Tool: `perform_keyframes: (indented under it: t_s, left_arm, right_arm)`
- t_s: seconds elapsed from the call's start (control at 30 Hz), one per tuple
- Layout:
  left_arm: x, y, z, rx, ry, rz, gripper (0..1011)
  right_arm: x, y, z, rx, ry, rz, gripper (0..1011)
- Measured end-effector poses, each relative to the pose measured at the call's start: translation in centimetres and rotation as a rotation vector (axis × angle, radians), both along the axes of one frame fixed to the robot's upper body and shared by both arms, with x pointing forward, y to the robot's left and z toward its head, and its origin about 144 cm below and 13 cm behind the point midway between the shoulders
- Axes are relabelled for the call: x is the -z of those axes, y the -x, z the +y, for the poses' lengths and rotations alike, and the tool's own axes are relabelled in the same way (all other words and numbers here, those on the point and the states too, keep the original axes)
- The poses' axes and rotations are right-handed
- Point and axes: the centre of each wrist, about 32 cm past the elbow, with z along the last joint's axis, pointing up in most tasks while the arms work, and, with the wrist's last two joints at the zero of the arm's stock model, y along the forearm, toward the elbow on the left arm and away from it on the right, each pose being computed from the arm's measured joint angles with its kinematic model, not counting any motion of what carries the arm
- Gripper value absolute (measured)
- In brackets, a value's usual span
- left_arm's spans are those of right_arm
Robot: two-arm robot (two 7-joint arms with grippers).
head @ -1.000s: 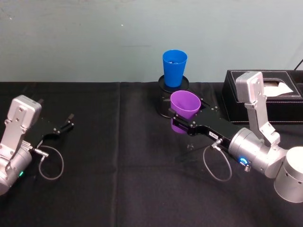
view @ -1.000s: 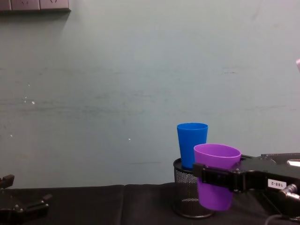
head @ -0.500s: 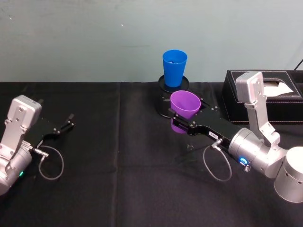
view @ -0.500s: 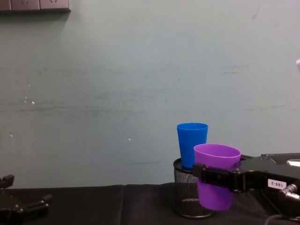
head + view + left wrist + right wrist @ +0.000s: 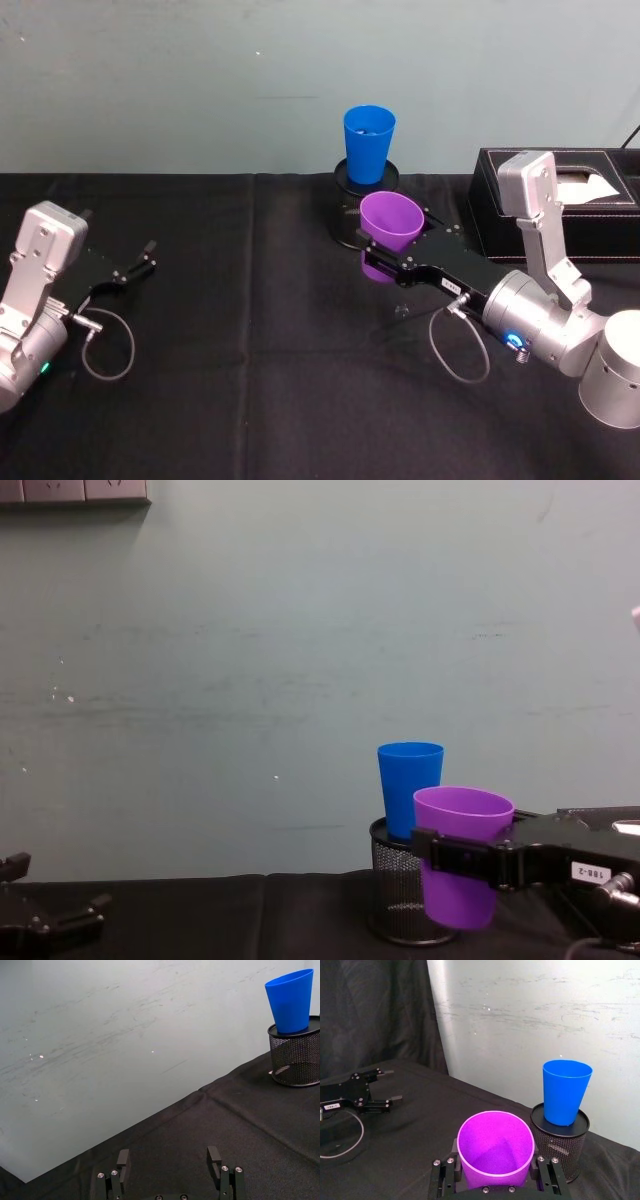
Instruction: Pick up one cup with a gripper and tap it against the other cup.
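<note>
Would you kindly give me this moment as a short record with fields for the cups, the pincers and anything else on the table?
purple cup: upright, held clear of the black cloth
blue cup: upright on top of the mesh pen holder, behind the purple cup, not touching it
right pincer: shut on the purple cup, around its upper body
left pincer: open, idle at far left, low over the cloth
also there: black tissue box at right

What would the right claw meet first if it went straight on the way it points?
Probably nothing nearby: the right claw, shut on the purple cup, points past the mesh holder bearing the blue cup, toward the wall. Depth is unclear.
</note>
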Motion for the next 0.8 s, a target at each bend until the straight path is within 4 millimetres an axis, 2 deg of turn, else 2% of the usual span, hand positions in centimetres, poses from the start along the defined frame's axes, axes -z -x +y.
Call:
perform_keyframes:
  t_s: [0.8]
  left_arm:
    - [0.0, 0.0, 0.0, 0.0, 0.0, 0.0, 1000]
  right_arm:
    - [0.0, 0.0, 0.0, 0.0, 0.0, 0.0, 737]
